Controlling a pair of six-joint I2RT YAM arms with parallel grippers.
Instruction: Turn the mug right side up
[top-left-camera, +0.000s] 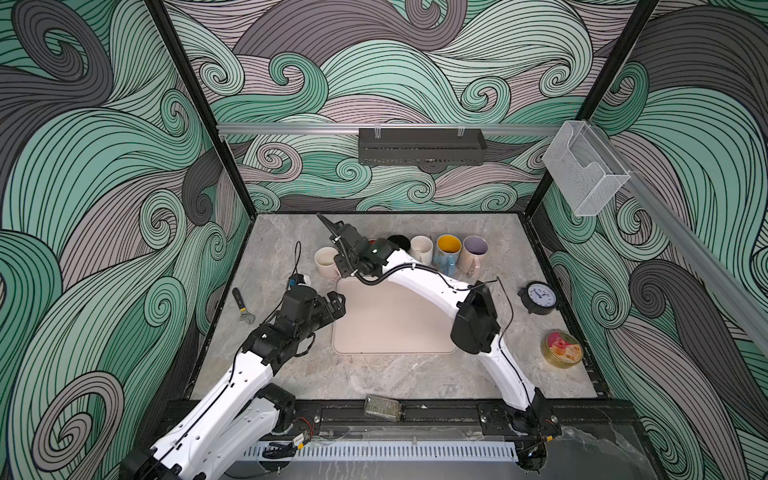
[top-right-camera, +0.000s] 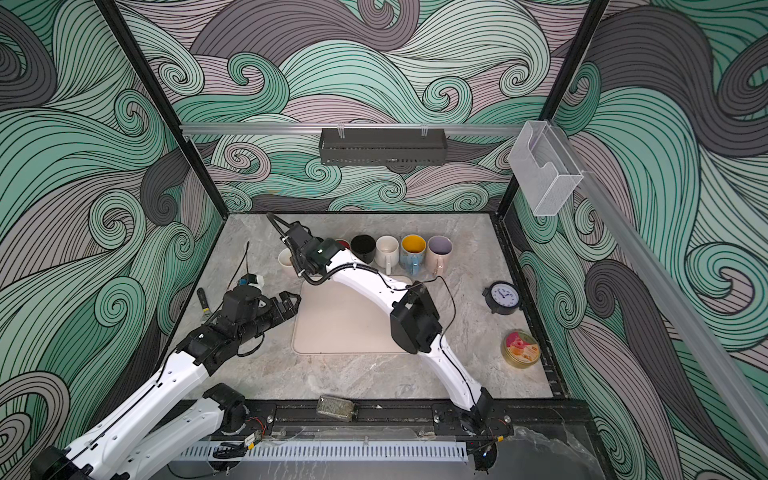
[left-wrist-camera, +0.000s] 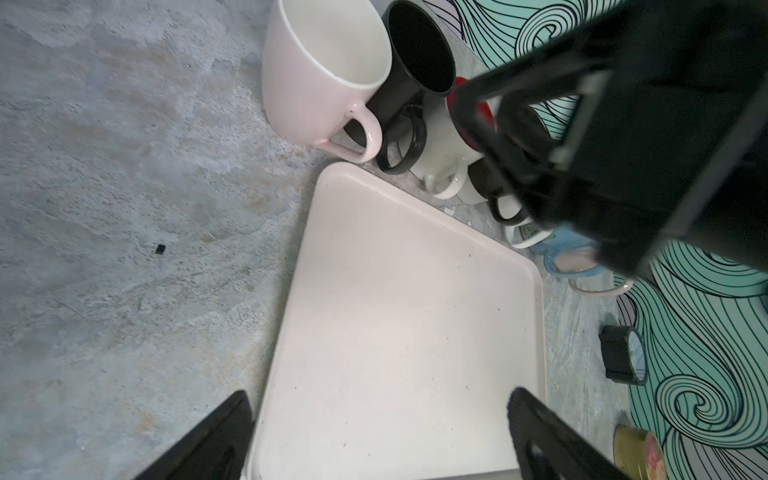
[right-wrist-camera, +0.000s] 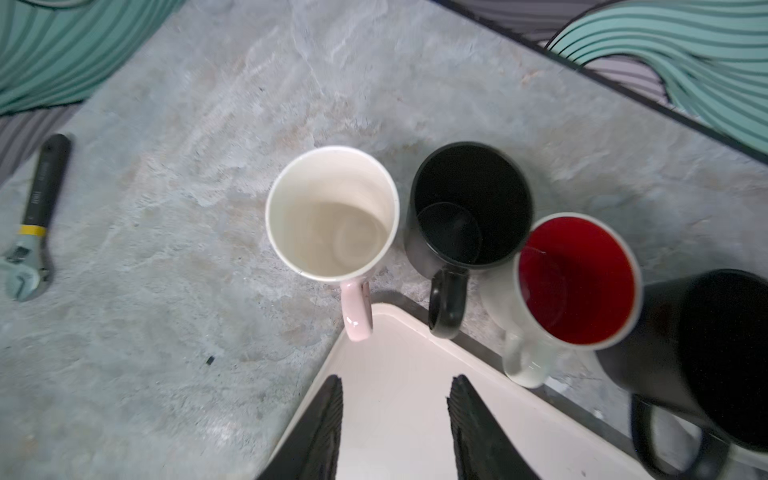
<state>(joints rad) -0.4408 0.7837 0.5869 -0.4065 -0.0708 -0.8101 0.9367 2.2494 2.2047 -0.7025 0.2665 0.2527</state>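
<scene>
Pink mug (right-wrist-camera: 330, 214) upright by tray (right-wrist-camera: 399, 353).
Saw black mug (right-wrist-camera: 469, 203) beside it from wrists only; found left gripper (left-wrist-camera: 379, 394), right gripper (right-wrist-camera: 395, 378) parted, empty.

A: What colour is the tray (right-wrist-camera: 399, 374)?
B: Plain pale cream-pink; the table (right-wrist-camera: 166, 208) under it is mottled grey marble.
A: And the mugs behind the tray?
B: The pink mug (right-wrist-camera: 330, 216) is white inside, the black mug (right-wrist-camera: 469, 208) black throughout, the white mug (right-wrist-camera: 577, 278) red inside, the blue mug (top-left-camera: 446, 254) yellow inside.
A: The wrench (right-wrist-camera: 29, 220) left of the tray?
B: Black handle, yellow band, grey head.
A: The clock (top-left-camera: 539, 296) right of the tray?
B: Black case, white face.
A: And the walls (top-left-camera: 374, 83)?
B: Swirls of teal, grey and mauve, lined in black (much like waves).
</scene>
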